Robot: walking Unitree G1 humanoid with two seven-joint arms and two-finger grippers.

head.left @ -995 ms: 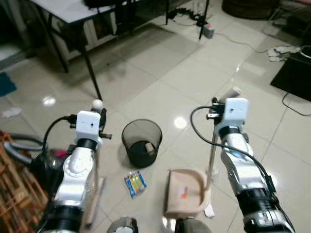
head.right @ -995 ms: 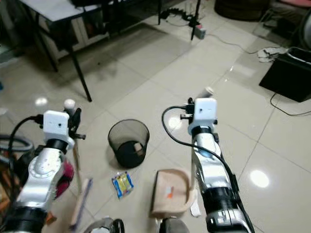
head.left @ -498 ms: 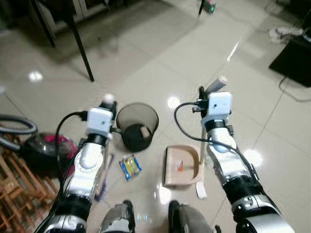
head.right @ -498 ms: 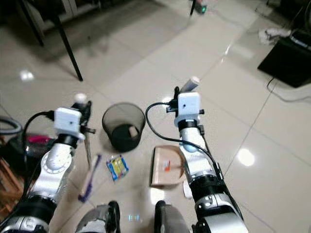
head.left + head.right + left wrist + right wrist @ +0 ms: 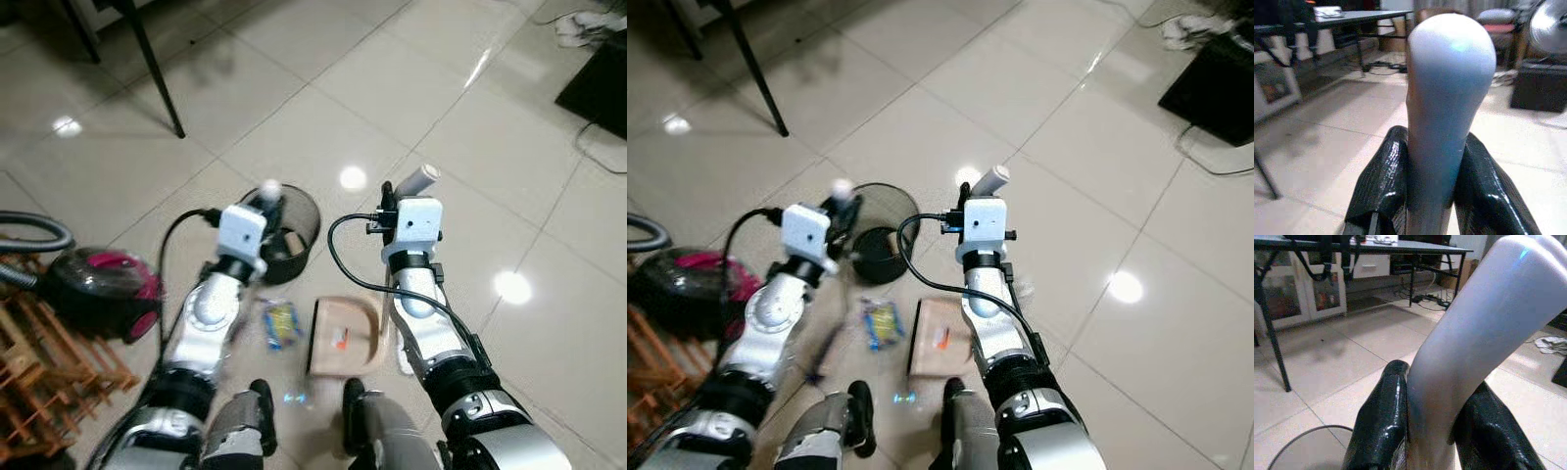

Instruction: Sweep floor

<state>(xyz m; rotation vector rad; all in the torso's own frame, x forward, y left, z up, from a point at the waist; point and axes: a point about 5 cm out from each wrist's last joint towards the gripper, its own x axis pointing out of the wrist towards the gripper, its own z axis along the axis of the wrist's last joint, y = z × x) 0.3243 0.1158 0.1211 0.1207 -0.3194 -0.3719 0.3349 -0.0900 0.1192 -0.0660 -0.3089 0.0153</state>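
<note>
Currently left gripper (image 5: pixel 1430 196) clamped on white round-topped broom handle (image 5: pixel 1449 98); right gripper (image 5: pixel 1442 431) clamped on pale angled dustpan handle (image 5: pixel 1484 333). Beige plastic dustpan (image 5: pixel 343 338) on tile floor (image 5: pixel 470 127), black mesh wastebasket (image 5: pixel 294 235) at its 11 o'clock, yellow-blue wrapper (image 5: pixel 281 325) at 9 o'clock

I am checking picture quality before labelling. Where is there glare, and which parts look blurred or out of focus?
Left eye view: bright lamp reflections on the tile floor; yellow packet smeared. Left wrist view: broom handle is sharp, the room behind soft.
</note>
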